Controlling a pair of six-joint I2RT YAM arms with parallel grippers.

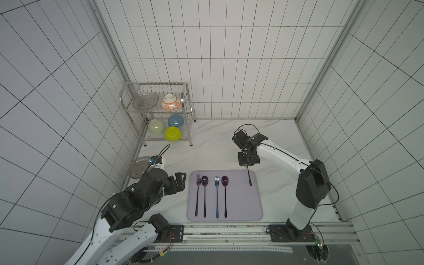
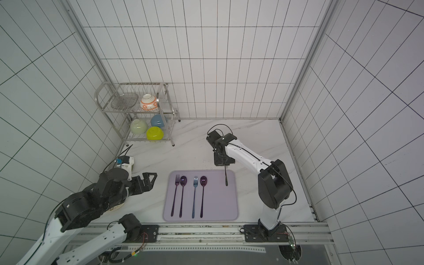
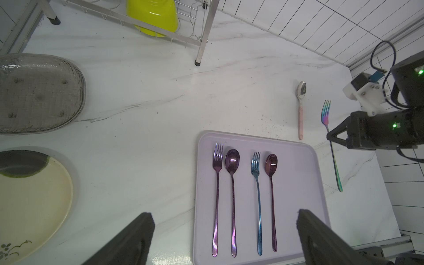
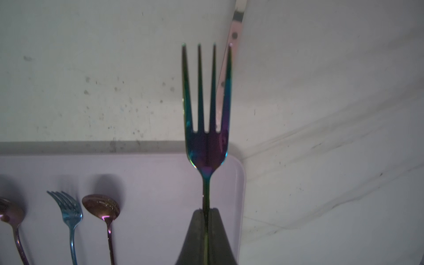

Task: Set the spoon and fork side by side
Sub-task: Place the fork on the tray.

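Plainly, the right claw [image 4: 206, 212] is clamped on the neck of the rainbow fork [image 4: 206, 146]. The tines point away from the robot and the handle trails back above the far right part of the lavender tray [image 1: 243, 206]. Its long axis runs roughly parallel to the laid cutlery [image 1: 217, 199], and the free strip of tray lies below it and toward the robot. I judge the right arm, the nearer one, need only lower and draw back. The left claw [image 1: 180, 181] gapes empty beside the tray's left edge. The pink-handled spoon [image 3: 301, 119] lies on the tabletop [image 3: 160, 114] just beyond the tray. Both wrist views show it; neither top view does, probably because the right arm covers it.
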